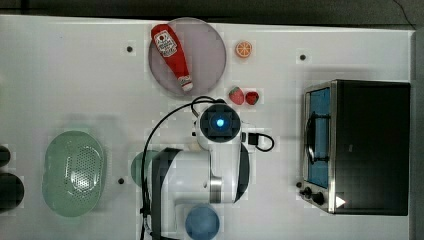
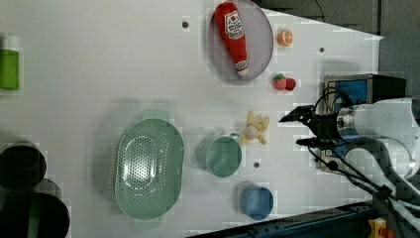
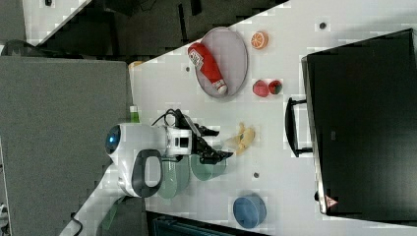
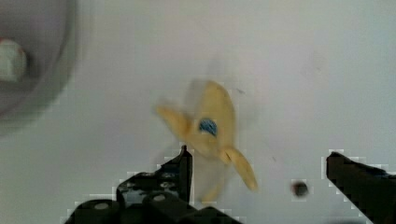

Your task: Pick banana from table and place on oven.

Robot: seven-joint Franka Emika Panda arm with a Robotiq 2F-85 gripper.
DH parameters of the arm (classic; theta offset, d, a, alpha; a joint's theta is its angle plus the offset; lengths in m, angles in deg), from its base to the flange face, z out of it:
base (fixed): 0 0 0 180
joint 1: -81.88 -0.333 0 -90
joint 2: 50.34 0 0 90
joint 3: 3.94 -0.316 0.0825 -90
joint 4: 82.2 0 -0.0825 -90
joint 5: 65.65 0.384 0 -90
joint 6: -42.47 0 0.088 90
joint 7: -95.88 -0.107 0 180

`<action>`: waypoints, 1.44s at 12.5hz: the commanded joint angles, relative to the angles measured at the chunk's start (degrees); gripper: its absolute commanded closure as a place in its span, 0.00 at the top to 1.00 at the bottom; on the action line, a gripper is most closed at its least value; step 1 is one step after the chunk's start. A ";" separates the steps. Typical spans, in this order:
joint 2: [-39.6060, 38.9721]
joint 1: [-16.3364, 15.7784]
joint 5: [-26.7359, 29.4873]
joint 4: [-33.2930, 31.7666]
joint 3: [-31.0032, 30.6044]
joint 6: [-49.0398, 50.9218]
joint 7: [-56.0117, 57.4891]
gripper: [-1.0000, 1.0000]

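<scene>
The fingers [image 4: 182, 163] stand wide apart and empty; the gripper [image 4: 257, 161] hangs above the banana [image 4: 210, 130]. The banana lies on the table [image 2: 99, 74] beside a green cup [image 2: 224, 156]. It appears light and soft: grasp the body, not the flaps.

A red ketchup bottle [image 1: 172, 56] lies on a round gray plate [image 1: 207, 37]. Two strawberries [image 1: 243, 96] sit near an orange slice [image 1: 243, 49].
</scene>
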 commanded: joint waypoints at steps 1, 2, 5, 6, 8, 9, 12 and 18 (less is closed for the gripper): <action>-3.47 0.30 -0.18 -0.63 -0.47 -6.91 -7.16 1.00; -5.39 0.15 -0.18 -0.65 -1.22 -7.95 -8.57 1.00; -10.58 -0.01 -0.18 -0.59 -2.53 -12.02 -9.15 1.00; -12.08 -0.06 -0.18 -0.58 -2.59 -13.69 -9.14 1.00; -14.31 -0.05 -0.18 -0.61 -2.42 -16.05 -9.15 1.00; -14.84 -0.04 -0.18 -0.60 -2.29 -16.77 -9.15 0.96; -15.04 -0.04 -0.18 -0.68 -2.06 -17.86 -9.15 0.59; -11.74 -0.06 -0.18 -0.30 -2.39 -17.51 -9.14 0.20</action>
